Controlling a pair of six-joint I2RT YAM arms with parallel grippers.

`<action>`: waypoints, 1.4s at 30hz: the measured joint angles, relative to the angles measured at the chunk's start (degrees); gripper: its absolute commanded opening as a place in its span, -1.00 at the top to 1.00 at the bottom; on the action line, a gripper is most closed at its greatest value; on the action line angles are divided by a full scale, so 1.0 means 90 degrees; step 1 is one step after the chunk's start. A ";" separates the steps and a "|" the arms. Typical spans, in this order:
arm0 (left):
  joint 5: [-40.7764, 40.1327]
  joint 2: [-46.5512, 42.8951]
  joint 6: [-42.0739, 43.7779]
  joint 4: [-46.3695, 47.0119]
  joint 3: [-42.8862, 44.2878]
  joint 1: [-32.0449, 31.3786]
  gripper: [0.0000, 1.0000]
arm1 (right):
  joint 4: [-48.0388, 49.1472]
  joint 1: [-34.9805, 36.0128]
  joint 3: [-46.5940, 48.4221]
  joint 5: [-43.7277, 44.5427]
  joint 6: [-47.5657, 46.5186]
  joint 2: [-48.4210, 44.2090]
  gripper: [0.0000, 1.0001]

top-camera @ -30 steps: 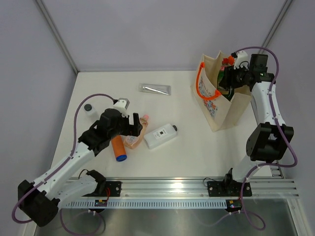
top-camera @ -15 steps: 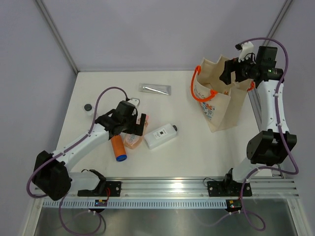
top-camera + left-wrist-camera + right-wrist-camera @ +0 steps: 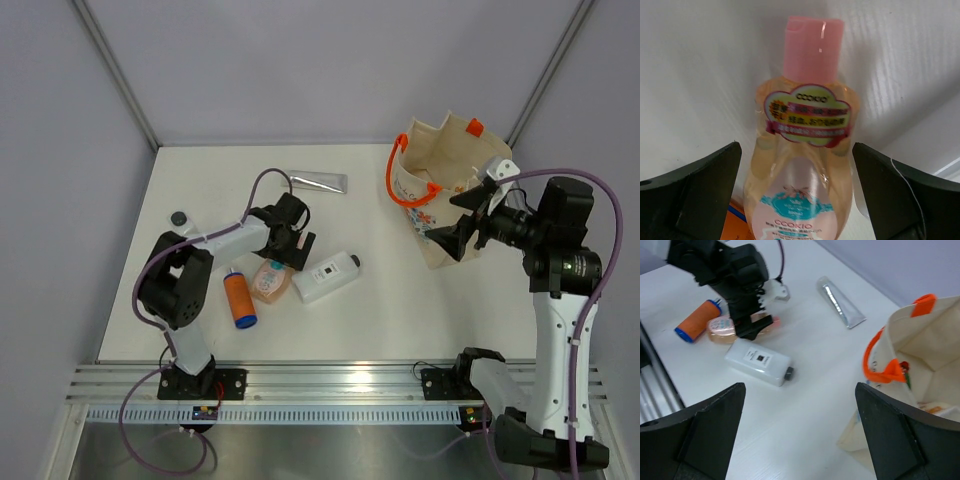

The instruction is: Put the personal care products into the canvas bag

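The left claw (image 3: 795, 150) is spread wide, one dark finger (image 3: 690, 195) at the lower left of the wrist frame and its twin at the lower right. Between them lies the peach-pink clear plastic bottle with a pink flip cap (image 3: 802, 165), and neither finger touches it. The bottle lies flat on the white bench (image 3: 700, 60) with its cap towards the top of that frame.

In the overhead frame, nearest the lower edge, an orange cylinder with a blue cap (image 3: 240, 298) lies left of centre, blue end towards the bottom. The peach-pink bottle (image 3: 270, 281) lies just beside it on the right. Next comes the white flat bottle with a black cap (image 3: 327, 277), tilted with its cap up and to the right. The left claw (image 3: 292, 248) sits at the upper end of the pink bottle.

The right claw (image 3: 447, 222) is right of centre, its fingers likewise held apart and pinching nothing. In its wrist frame (image 3: 800, 390) they frame the white flat bottle (image 3: 757, 361) and the bare bench.

Further up at the left, a whitish bottle with a small dark round cap (image 3: 178, 216) sits alone. A flat silver tube (image 3: 318, 181) lies near the upper middle. At the upper right stands the beige canvas bag with orange handles and a floral print (image 3: 440, 190), with its mouth open. In the right wrist frame a small red and green patch shows inside the bag (image 3: 925, 350), too small to name.
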 measured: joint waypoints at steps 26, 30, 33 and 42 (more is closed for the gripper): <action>0.2115 -0.1744 -0.1525 0.0838 0.0274 0.0403 0.80 | 0.1010 0.2361 -0.2115 -0.0204 0.1530 -0.0085 -0.99; 0.2749 -0.1741 -0.2671 0.1834 0.0389 0.0398 0.83 | 0.1642 0.3191 -0.2093 0.0937 0.2307 0.0435 -0.96; 0.3264 -0.1581 -0.3509 0.2438 0.0389 0.0369 0.84 | 0.2271 0.3779 -0.2198 0.2242 0.2606 0.0549 -0.99; 0.4012 -0.0777 -0.4758 0.3223 0.0634 0.0117 0.85 | 0.3895 0.4524 -0.2523 0.4250 0.1940 0.1324 -0.99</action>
